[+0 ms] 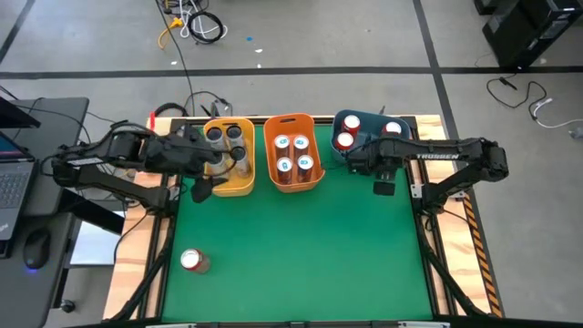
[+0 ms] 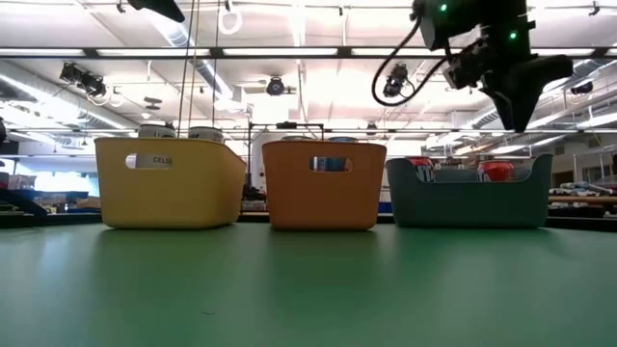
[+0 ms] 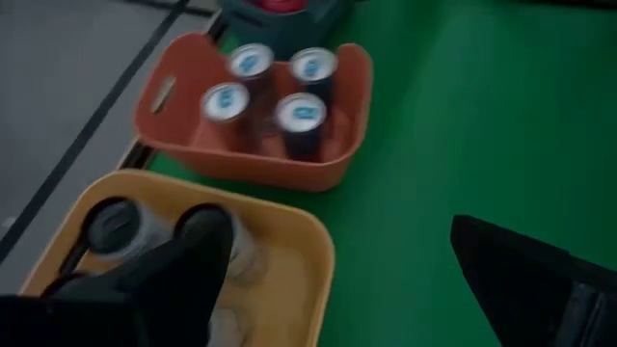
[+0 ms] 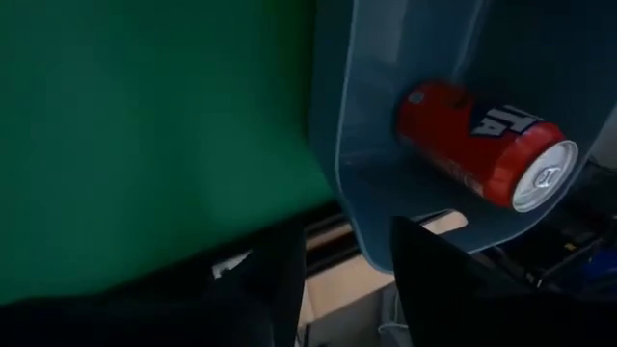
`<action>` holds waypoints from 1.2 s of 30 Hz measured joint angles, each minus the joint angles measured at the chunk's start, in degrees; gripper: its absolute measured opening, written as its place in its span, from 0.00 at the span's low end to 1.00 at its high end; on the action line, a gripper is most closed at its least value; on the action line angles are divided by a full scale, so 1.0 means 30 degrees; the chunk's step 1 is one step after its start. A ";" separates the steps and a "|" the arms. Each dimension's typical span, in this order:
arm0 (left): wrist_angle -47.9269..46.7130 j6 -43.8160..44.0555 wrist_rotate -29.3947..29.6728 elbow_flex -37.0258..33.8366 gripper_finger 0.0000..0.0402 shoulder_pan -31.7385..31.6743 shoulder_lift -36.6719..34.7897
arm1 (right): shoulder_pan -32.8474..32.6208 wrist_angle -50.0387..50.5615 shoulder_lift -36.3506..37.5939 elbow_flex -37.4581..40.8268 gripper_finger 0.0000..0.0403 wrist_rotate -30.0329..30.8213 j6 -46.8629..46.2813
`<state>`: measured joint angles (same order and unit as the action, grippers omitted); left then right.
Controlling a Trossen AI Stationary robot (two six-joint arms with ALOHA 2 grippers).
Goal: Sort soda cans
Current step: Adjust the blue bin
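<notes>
Three bins stand in a row at the table's far edge. The yellow bin [image 1: 244, 182] holds dark grey cans [image 3: 116, 224]. The orange bin [image 1: 293, 118] holds several cans with blue marks [image 3: 270, 87] on their white lids. In the blue bin [image 1: 364, 123] are red cans [image 4: 482, 145]. One more red can [image 1: 193, 261] stands upright on the green mat, near left. My left gripper [image 3: 347, 280] hangs open over the yellow bin's near rim, with nothing between its fingers. Just in front of the blue bin, my right gripper [image 4: 352, 280] points down, open and holding nothing.
The green mat [image 1: 301, 246] lies bare in the middle and on the near right. A laptop [image 1: 11, 182] and a mouse [image 1: 36, 246] sit beyond the table's left edge. Cables [image 1: 214, 102] lie behind the bins.
</notes>
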<state>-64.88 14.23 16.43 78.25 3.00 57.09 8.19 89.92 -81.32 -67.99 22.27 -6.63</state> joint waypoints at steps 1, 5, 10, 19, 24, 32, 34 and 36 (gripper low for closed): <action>0.0347 -0.0207 -0.0183 -0.0284 0.98 0.0152 -0.0193 | 0.0397 -0.0019 0.0000 0.0000 0.36 -0.0150 0.0581; 0.1244 -0.1059 -0.0263 -0.1495 0.98 0.0528 -0.0917 | 0.1796 -0.0041 -0.0005 0.0395 0.40 -0.0307 0.2292; 0.2276 -0.1786 -0.0226 -0.3070 0.98 0.0542 -0.1489 | 0.2856 0.0021 -0.0014 0.1565 0.46 -0.0766 0.3465; 0.3289 -0.2240 -0.0197 -0.4821 0.98 0.0542 -0.1569 | 0.4080 -0.0269 -0.0015 0.3688 0.39 -0.0699 0.4150; 0.3467 -0.2234 -0.0117 -0.4979 0.98 0.0542 -0.1555 | 0.4244 -0.1319 -0.0007 0.4199 0.17 -0.0726 0.4840; 0.3813 -0.2191 0.0021 -0.4986 0.98 0.0542 -0.1555 | 0.4021 -0.2508 0.0000 0.4189 0.05 -0.2443 0.5113; 0.3815 -0.2189 0.0021 -0.4983 0.98 0.0542 -0.1555 | 0.3926 -0.3077 -0.0029 0.4197 0.04 -0.3353 0.4862; 0.3811 -0.2205 0.0022 -0.4985 0.98 0.0542 -0.1555 | 0.3816 -0.3205 -0.0022 0.4119 0.01 -0.4254 0.4781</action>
<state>-53.45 7.61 16.49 63.29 4.62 52.42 19.64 80.31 -81.38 -55.63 9.50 7.72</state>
